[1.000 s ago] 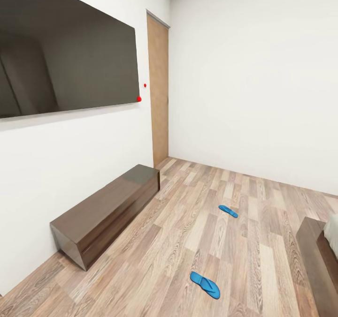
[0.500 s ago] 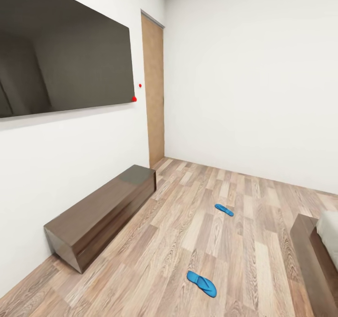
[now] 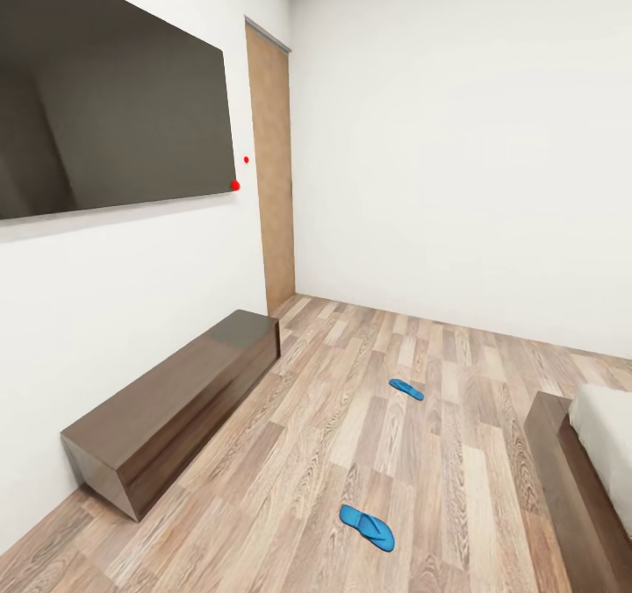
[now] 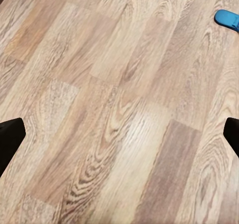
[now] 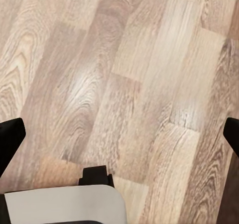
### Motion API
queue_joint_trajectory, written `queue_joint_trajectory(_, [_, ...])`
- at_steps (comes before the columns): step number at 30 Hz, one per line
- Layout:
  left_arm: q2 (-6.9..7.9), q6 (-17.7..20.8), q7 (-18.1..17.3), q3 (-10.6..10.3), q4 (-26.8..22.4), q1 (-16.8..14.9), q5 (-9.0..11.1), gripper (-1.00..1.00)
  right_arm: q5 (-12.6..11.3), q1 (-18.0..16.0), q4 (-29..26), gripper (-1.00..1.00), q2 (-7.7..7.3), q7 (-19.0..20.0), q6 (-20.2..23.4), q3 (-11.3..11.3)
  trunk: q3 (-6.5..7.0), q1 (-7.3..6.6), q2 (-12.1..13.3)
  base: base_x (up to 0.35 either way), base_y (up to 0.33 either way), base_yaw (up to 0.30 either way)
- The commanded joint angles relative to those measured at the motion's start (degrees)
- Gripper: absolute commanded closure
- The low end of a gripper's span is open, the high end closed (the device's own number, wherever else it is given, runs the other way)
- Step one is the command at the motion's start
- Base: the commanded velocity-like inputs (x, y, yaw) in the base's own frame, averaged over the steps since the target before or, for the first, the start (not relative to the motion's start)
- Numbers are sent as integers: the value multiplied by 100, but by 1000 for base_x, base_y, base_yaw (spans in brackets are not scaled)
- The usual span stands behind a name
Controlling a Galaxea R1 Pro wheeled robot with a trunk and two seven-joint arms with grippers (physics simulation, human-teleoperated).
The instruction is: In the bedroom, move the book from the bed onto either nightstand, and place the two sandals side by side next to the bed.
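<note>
Two blue sandals lie apart on the wood floor: the near sandal [image 3: 367,527] at the bottom middle and the far sandal [image 3: 405,389] further into the room. A corner of the bed [image 3: 558,470] with its pale mattress [image 3: 607,435] shows at the lower right. The book and the nightstand are out of view. My left gripper [image 4: 119,139] hangs open over bare planks, with the tip of a sandal [image 4: 227,18] at the picture's edge. The right gripper [image 5: 121,134] is open too, with only floor between its fingers.
A long low dark bench [image 3: 175,396] stands against the left wall under a big black screen [image 3: 105,110]. A wooden door [image 3: 270,172] is in the far corner. Wide open floor runs between bench and bed.
The whole head view has shifted left, so the camera has turned right. More of the bed and mattress shows now. The sandals lie where they were on the floor.
</note>
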Motion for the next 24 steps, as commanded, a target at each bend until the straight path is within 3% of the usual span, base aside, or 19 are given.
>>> queue_joint_trajectory(1, [-1, -16, 2, 3, 3, -1, 0, -100, 2, -3, 2, -100, 2, -2, -18, -14, -6, 0, -3, 0, 0, -8])
queue_joint_trajectory(9, [-1, -14, 2, 3, 3, -2, 0, -100, 1, 0, 2, -100, 6, -3, -18, -9, -6, 0, -3, 5, -5, -2])
queue_joint_trajectory(24, [-1, -13, 2, 3, 3, -4, 0, -100, 1, -2, 2, -100, 11, -5, -20, -5, -6, 0, -3, 109, -100, 0])
